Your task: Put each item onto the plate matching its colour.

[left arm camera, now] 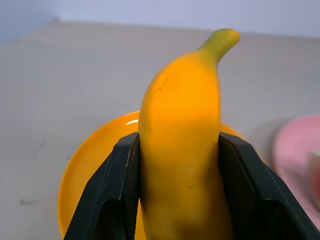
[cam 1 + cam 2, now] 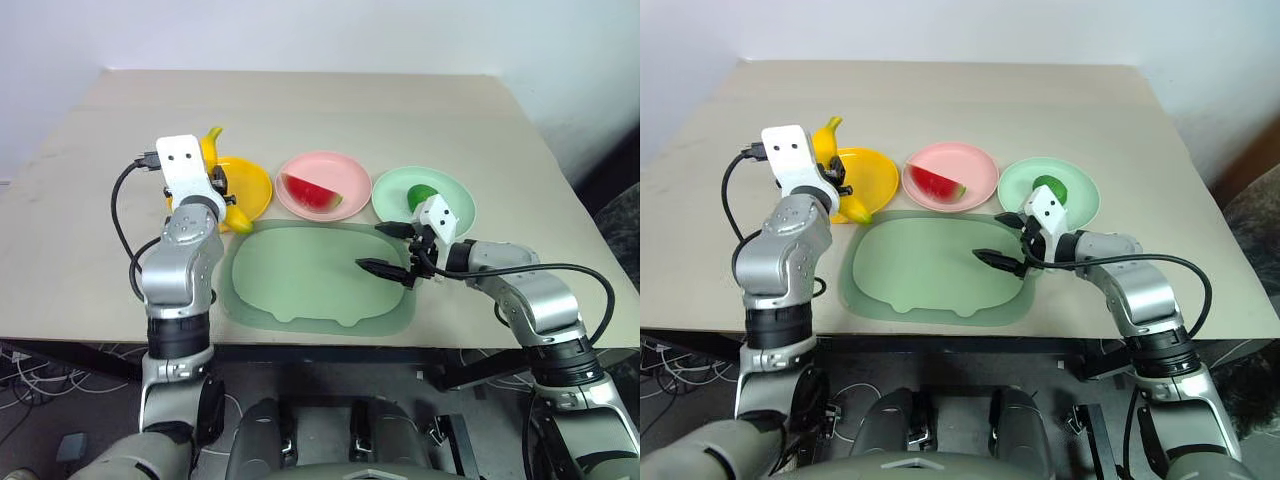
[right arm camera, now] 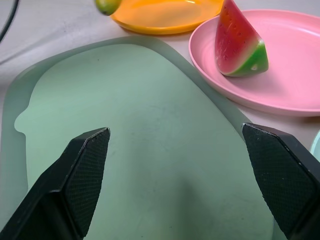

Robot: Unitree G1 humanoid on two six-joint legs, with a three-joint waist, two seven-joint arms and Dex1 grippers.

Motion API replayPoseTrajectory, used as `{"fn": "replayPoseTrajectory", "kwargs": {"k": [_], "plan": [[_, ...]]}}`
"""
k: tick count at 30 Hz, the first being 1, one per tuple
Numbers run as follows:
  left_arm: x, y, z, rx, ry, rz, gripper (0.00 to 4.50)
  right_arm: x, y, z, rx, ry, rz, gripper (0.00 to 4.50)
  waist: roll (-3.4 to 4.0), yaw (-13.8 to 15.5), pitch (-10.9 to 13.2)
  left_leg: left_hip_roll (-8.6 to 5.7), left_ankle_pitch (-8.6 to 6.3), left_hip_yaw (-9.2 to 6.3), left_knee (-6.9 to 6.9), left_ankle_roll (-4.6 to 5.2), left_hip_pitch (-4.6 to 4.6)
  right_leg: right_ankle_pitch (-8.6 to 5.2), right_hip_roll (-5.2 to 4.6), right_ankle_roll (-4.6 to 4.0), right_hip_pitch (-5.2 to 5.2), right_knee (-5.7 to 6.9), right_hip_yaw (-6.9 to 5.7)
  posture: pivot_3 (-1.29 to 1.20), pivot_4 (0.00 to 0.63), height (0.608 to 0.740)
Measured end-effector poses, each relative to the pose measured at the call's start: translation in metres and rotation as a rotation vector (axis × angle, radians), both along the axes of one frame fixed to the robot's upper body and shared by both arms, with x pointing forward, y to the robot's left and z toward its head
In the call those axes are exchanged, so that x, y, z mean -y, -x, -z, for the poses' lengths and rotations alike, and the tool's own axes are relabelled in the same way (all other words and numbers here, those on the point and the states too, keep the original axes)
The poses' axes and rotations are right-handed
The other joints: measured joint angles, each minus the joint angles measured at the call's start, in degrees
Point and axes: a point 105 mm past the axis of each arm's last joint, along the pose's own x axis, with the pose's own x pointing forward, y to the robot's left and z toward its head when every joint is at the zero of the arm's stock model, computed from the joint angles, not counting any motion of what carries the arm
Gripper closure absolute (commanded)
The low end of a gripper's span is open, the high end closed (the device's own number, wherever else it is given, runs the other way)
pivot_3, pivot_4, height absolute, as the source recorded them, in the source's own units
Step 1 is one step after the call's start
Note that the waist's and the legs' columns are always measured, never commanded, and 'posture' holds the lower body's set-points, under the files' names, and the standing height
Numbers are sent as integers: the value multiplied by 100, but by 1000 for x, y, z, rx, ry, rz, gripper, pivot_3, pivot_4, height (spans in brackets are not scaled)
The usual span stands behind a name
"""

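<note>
One item is unplaced: the long yellow plastic banana point(image 1: 180, 145), clamped mid-length in the left hand point(image 2: 218, 185) above the round yellow-orange plate point(image 2: 250, 185). It looks light, rigid and glossy, so likely slippery; the middle suits gripping. The right hand point(image 2: 392, 250) hangs open over the pale green tray point(image 2: 300, 275). The beige desk point(image 2: 400, 110) is flat and uncluttered.
</note>
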Motion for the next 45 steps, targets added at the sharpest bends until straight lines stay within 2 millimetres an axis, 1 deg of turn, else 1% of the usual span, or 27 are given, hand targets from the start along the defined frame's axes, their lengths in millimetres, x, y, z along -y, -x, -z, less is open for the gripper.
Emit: {"fn": "replayPoseTrajectory", "kwargs": {"k": [2, 7, 11, 12, 13, 16, 18, 23, 27, 29, 32, 36, 38, 40, 42, 45], "plan": [[-7, -6, 3, -12, 37, -24, 2613, 1, -1, 1, 4, 1, 8, 0, -1, -2, 0, 0, 0, 1, 0, 0, 0, 0, 1, 0, -1, 0, 0, 0, 150, 695], [-19, -20, 12, -51, 57, -50, 2613, 2, -3, 0, 17, 6, 22, 0, -1, 0, 1, 0, 1, 4, 1, -1, 0, 0, 1, 1, 0, 1, 0, 0, 150, 695], [-21, -26, 21, -54, 71, -47, 2613, 3, -5, 0, 32, 16, 43, 0, -1, -2, 1, 0, 1, 4, 1, -1, 0, 0, 1, 1, -1, 2, 0, 0, 150, 695], [-21, -27, 22, -51, 69, -47, 1900, 3, -6, 0, 35, 17, 47, 0, -1, -3, 1, 0, 1, 5, 1, -1, 0, 0, 1, 1, -1, 2, 0, 0, 150, 695], [-21, -28, 23, -48, 69, -43, 1683, 3, -6, 0, 36, 17, 51, 0, -1, -3, 1, 0, 1, 5, 1, -1, 0, 0, 1, 1, -1, 2, 0, 0, 150, 695], [-18, -29, 22, -36, 72, -32, 626, 4, -6, 1, 35, 17, 57, 0, -1, -5, 1, 0, 1, 5, 1, -1, 0, 0, 1, 1, -1, 2, 0, 0, 150, 695], [-16, -29, 22, -35, 72, -24, 44, 4, -6, 2, 34, 17, 61, 0, -1, -7, 1, 0, 1, 6, 1, -1, 0, 0, 1, 1, -1, 3, 0, 0, 150, 695], [-8, -29, 21, -28, 48, 24, 44, 5, -7, 2, 37, 18, 74, 0, -1, -11, 1, 0, 1, 6, 1, -1, 0, 0, 1, 1, -1, 3, 0, 0, 150, 695], [3, -15, 17, 36, -43, 145, 44, 4, -7, 3, 32, 1, 79, 0, -1, -23, 1, 2, 2, 9, 1, -4, 0, -1, 2, 2, -6, 5, 3, 0, 150, 695], [12, -1, 18, 91, -116, 262, 44, 7, -7, 2, 30, -15, 90, 0, 0, -33, 0, 3, 3, 12, 0, -5, 1, -1, 4, 2, -9, 6, 5, 0, 150, 695], [21, 15, 19, 171, -160, 385, 44, 7, -8, -1, 32, -48, 102, 0, 0, -28, 1, 5, 3, 12, 4, -6, 1, 0, 4, 1, -8, 8, 6, 0, 150, 695], [38, 40, 13, 308, -125, 588, 44, 2, -4, -1, 26, -86, 101, 0, 0, 3, 0, 5, 2, 9, 6, -5, -1, 0, 1, 0, -6, 7, 5, 0, 150, 695], [43, 57, 10, 359, -107, 692, 44, 1, -2, -3, 28, -119, 106, 0, 0, -15, 0, 6, 2, 9, 5, -4, -1, -1, 1, 0, -8, 7, 6, 0, 150, 695], [45, 79, 14, 365, -126, 810, 44, 1, 1, -6, 26, -149, 114, 0, 2, -43, -1, 8, 2, 9, 0, -5, 0, -1, 4, -1, -13, 7, 7, 0, 150, 695], [41, 95, 15, 365, -115, 881, 44, 2, 4, -6, 16, -168, 123, 0, 2, -35, -1, 10, 2, 7, 0, -5, 0, -1, 5, -1, -12, 7, 7, 0, 150, 695], [28, 109, 8, 374, -137, 918, 44, -1, 10, -6, 18, -200, 125, 0, 2, -11, -1, 8, 1, 4, 1, -4, 1, -1, 3, -1, -8, 6, 7, 0, 150, 695]]}}
